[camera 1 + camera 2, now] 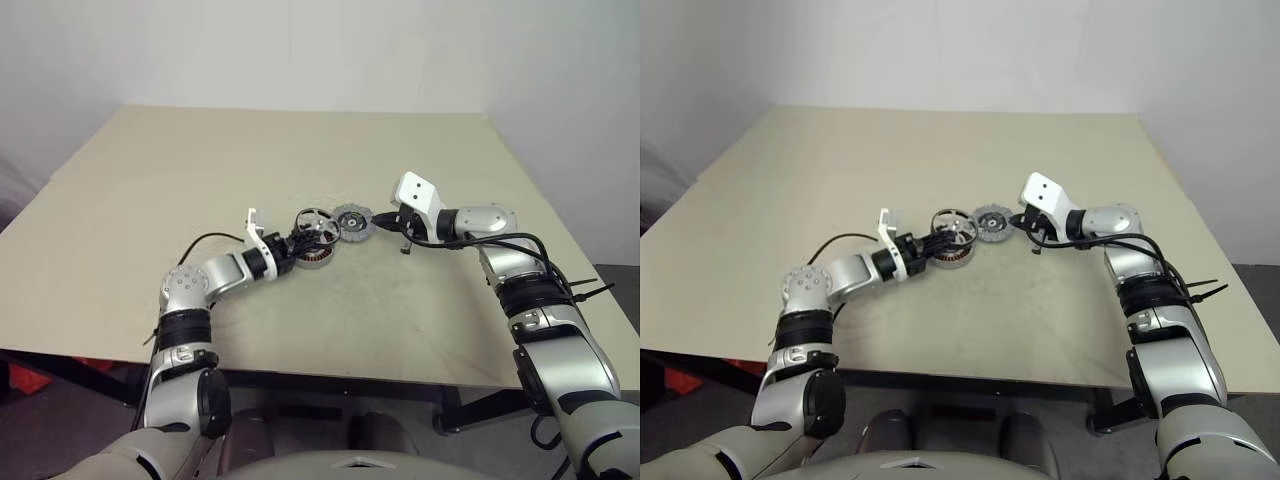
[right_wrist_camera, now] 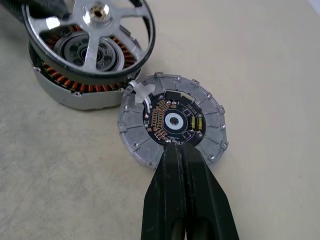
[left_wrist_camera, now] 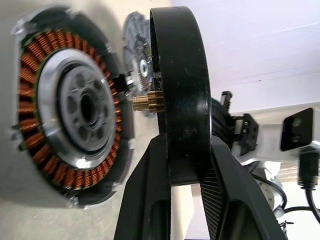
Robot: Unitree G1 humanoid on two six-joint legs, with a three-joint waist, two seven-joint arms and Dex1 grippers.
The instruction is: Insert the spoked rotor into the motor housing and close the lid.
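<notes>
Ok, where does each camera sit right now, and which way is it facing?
Head eyes: on the head, looking forward and down over the table; both arms show.
Left wrist: looks along the left gripper, clamped on the spoked rotor, with the motor housing beside it.
Right wrist: looks down along the shut right gripper, tips at the lid.
Shared: both wrist views catch the spoked rotor and the motor housing.

Closed right tool (image 2: 183, 150) touching lid (image 2: 172, 120)
</notes>
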